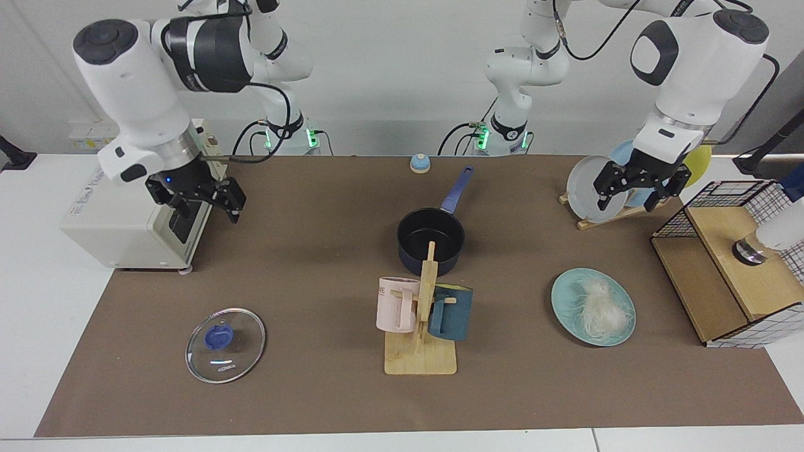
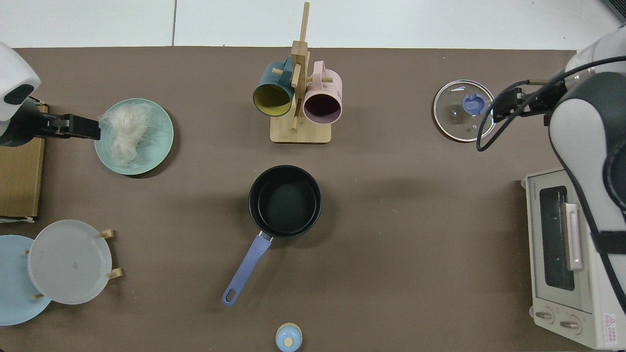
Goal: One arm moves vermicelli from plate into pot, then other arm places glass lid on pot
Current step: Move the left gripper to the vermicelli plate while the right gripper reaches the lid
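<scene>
The vermicelli (image 1: 600, 311) (image 2: 124, 129) lies as a white tangle on the teal-green plate (image 1: 568, 301) (image 2: 159, 144). The dark navy pot (image 1: 430, 235) (image 2: 284, 200) stands mid-table, with nothing inside and its purple-blue handle pointing toward the arm bases. The glass lid (image 1: 225, 344) (image 2: 464, 122) rests flat on the mat, blue knob up. My left gripper (image 1: 626, 202) (image 2: 85, 129) hangs open in the air beside the plate's edge, in front of the dish rack. My right gripper (image 1: 207, 210) (image 2: 503, 105) hangs open in front of the toaster oven, just beside the lid in the top view.
A wooden mug rack (image 1: 421, 351) with a pink and a dark teal mug stands just in front of the pot. A toaster oven (image 1: 119, 220), a dish rack with grey, blue and yellow plates (image 1: 593, 188), a wooden box with wire basket (image 1: 728, 263) and a small blue bell (image 1: 419, 163) ring the mat.
</scene>
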